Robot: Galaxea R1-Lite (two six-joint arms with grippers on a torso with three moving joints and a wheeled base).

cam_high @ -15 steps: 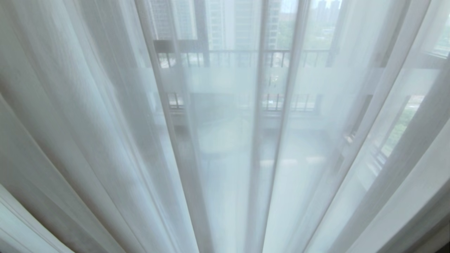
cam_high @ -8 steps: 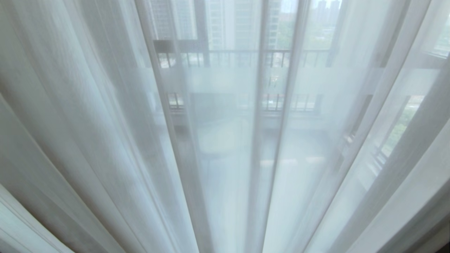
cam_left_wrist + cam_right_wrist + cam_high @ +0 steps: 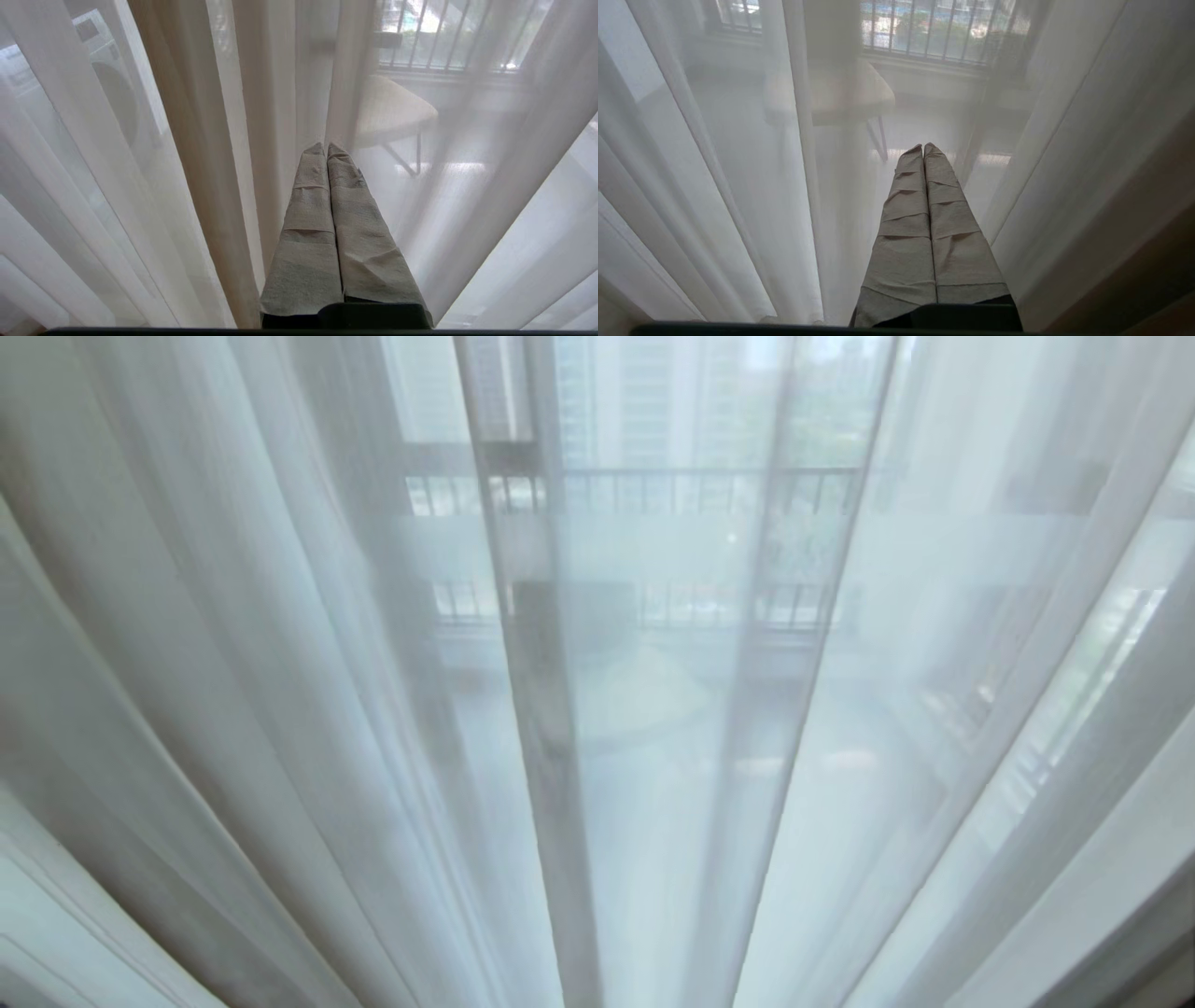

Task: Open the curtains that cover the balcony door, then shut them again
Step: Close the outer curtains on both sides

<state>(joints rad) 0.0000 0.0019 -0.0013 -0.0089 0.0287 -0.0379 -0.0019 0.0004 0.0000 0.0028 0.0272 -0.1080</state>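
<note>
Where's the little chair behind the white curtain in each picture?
Head view: the pale cushioned chair with thin legs shows dimly through the thin see-through white sheers, middle of the picture.
Left wrist view: chair upper right of middle.
Right wrist view: chair upper left of middle.
Shared landmark: the barred balcony railing behind it.

Two cloth-wrapped hands, left hand (image 3: 326,147) and right hand (image 3: 923,147), one chair (image 3: 392,112), sheer curtains (image 3: 280,663).

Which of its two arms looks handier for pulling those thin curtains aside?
Probably left. The left gripper, shut, points at a bunched fold of the see-through white sheers; the right gripper, shut, faces flatter cloth.
</note>
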